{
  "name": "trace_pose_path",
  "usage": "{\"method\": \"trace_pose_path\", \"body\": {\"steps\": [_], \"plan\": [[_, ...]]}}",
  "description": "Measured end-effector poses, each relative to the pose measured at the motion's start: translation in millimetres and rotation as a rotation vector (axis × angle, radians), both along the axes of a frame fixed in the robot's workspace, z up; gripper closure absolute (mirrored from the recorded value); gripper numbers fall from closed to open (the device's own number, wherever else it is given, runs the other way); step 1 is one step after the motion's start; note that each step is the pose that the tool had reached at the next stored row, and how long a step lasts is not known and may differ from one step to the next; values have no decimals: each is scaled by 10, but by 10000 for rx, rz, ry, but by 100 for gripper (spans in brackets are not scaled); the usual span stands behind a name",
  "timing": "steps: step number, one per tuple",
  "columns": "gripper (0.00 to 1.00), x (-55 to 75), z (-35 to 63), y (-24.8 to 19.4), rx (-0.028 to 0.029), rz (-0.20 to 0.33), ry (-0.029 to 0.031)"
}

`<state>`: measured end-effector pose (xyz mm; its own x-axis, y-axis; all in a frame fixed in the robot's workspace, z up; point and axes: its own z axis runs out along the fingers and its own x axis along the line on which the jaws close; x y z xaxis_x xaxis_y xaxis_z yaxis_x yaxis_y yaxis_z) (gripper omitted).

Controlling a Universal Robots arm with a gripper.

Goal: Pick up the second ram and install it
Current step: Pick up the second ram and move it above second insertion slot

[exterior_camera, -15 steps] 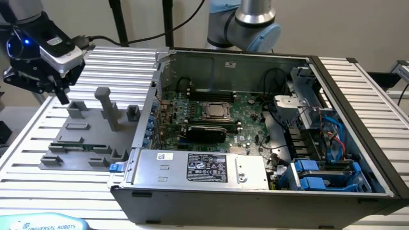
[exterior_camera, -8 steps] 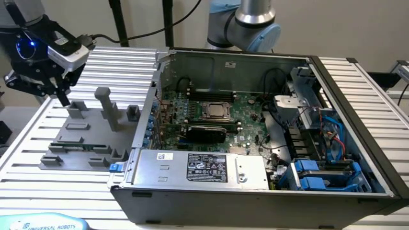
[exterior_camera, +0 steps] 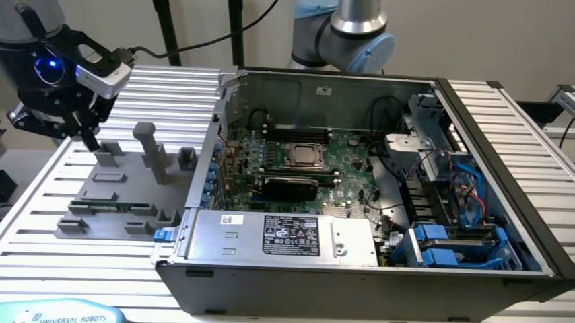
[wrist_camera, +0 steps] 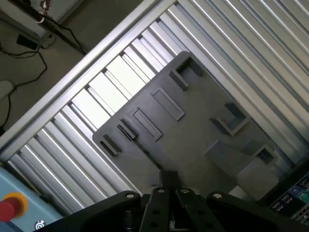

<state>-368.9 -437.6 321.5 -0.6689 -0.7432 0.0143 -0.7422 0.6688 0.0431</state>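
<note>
The second ram [exterior_camera: 97, 202] is a thin green stick lying in a holder near the front of the grey fixture plate [exterior_camera: 121, 182], at the exterior view's left. My gripper [exterior_camera: 88, 140] hangs over the far left corner of that plate, well behind the ram and apart from it. Its fingers are shut together with nothing between them. In the wrist view my gripper [wrist_camera: 169, 179] points down at the fixture plate [wrist_camera: 193, 135] and its empty slots and small blocks.
An open computer case [exterior_camera: 359, 269] stands to the exterior view's right of the plate, with the motherboard [exterior_camera: 346, 151], CPU socket [exterior_camera: 306, 156] and long black slots [exterior_camera: 297, 127]. A tall grey post [exterior_camera: 151, 151] rises from the plate. A teach pendant [exterior_camera: 54, 313] lies at the front left.
</note>
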Motion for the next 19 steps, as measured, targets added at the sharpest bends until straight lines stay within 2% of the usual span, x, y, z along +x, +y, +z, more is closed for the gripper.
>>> {"method": "trace_pose_path", "body": {"steps": [19], "plan": [[89, 0, -145, 0, 0, 3450, -1]]}}
